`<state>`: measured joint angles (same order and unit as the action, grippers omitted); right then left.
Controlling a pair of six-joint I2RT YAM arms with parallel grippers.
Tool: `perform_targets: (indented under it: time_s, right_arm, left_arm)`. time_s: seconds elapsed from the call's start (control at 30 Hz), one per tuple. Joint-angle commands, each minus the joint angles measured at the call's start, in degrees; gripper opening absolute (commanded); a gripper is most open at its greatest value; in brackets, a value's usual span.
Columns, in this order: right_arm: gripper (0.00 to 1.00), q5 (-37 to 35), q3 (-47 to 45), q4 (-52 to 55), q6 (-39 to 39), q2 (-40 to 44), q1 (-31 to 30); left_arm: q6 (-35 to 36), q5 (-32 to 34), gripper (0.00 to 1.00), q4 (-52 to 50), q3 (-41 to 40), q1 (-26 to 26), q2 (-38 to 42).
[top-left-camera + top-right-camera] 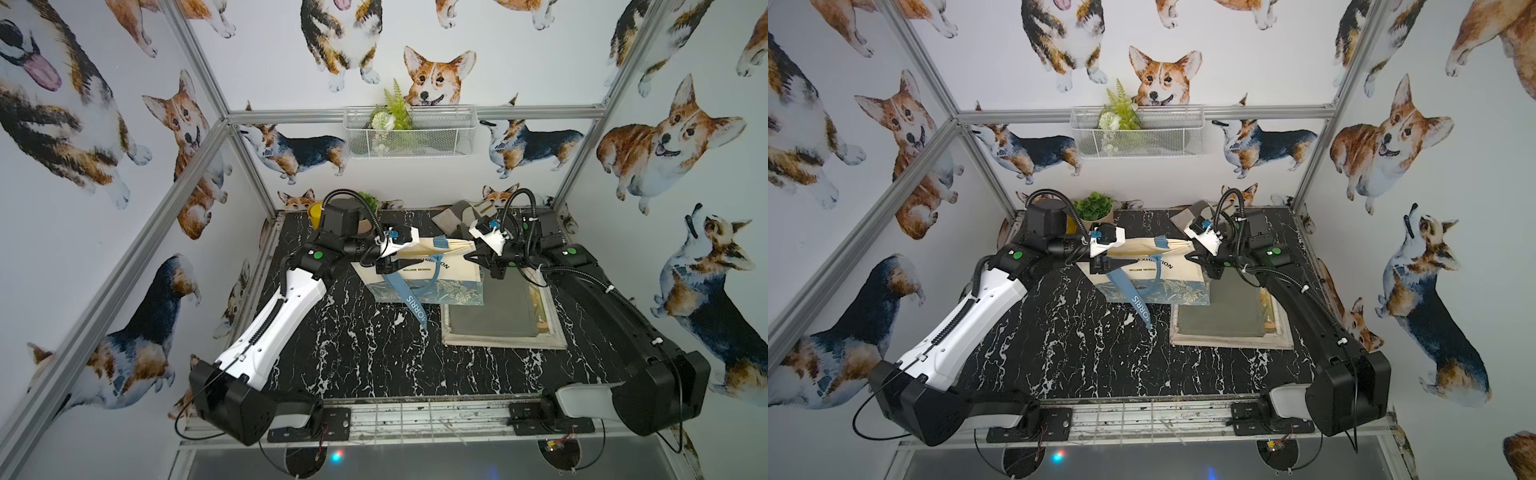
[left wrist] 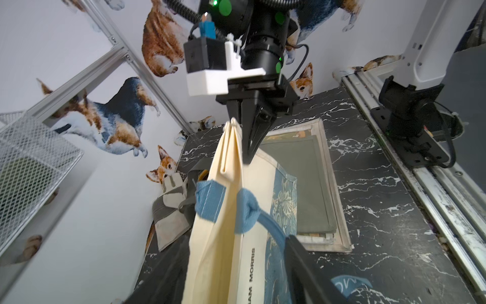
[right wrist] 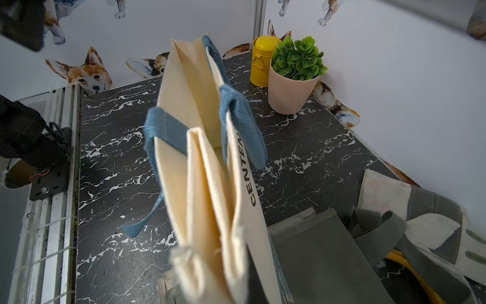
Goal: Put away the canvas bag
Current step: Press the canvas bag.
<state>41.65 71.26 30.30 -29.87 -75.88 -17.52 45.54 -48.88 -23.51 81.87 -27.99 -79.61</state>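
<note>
Cream canvas bag (image 1: 455,271) hangs by its three-o'clock corner from clenched right fingers (image 2: 253,138), left fingers (image 2: 302,263) splayed, likely for folding flat.

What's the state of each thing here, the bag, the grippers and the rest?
canvas bag: top edge lifted, bottom on the table.
right gripper: shut on the bag's corner.
left gripper: open, bag's edge between its jaws.
grey cloth: folded flat.
yellow tin: upright, lid on.
potted plant: upright.
</note>
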Motion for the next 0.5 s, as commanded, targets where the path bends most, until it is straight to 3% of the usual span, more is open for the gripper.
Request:
perform_targets:
  time_s: [0.0,0.47]
  right_arm:
    - [0.00,3.1,0.6,-2.0,1.1,0.2,-0.2]
    - [0.00,-2.6,0.3,0.7,-0.9,2.7,-3.6]
  left_arm:
    - [-0.5,0.9,0.61,-1.2,3.2,-2.2,-2.9]
    - [-1.4,0.0,0.62,-9.8,18.4,-6.5,-18.0]
